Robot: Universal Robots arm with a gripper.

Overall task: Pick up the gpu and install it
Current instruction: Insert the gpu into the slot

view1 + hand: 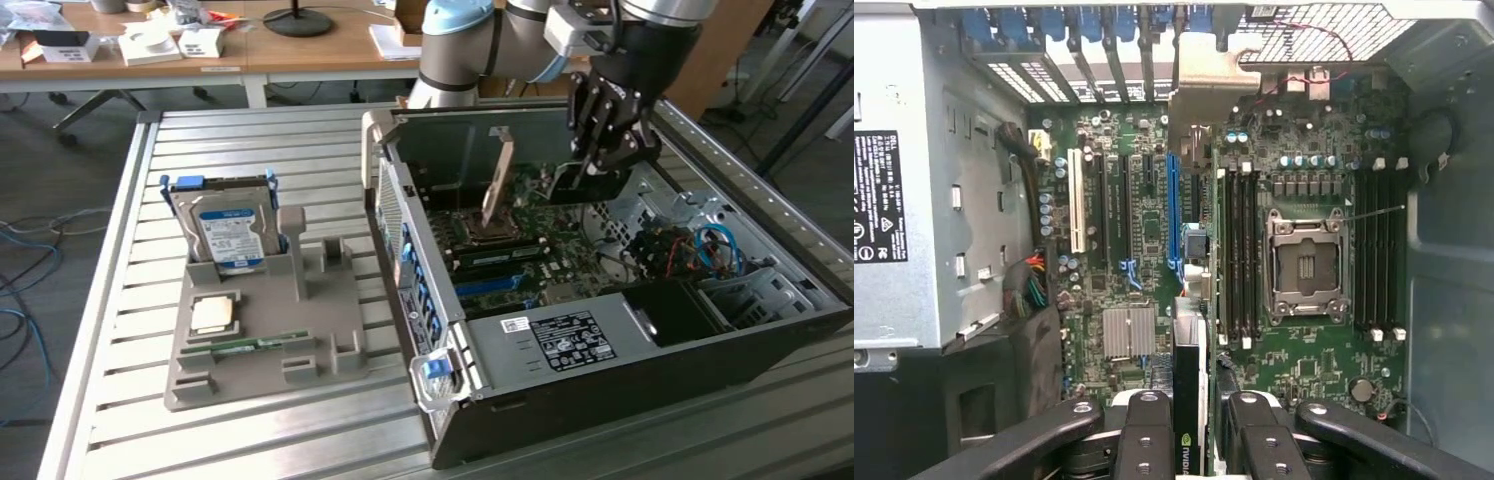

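Gpu [1190, 385] inside open computer case [641, 410]

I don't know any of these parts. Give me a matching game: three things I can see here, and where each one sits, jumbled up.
Things:
1. gpu
2. hard drive
3. memory stick

Places:
A. lying flat on the grey holder
B. clamped edge-on in the gripper, inside the open computer case
C. standing upright at the far end of the grey holder

Pairs: 1-B, 2-C, 3-A
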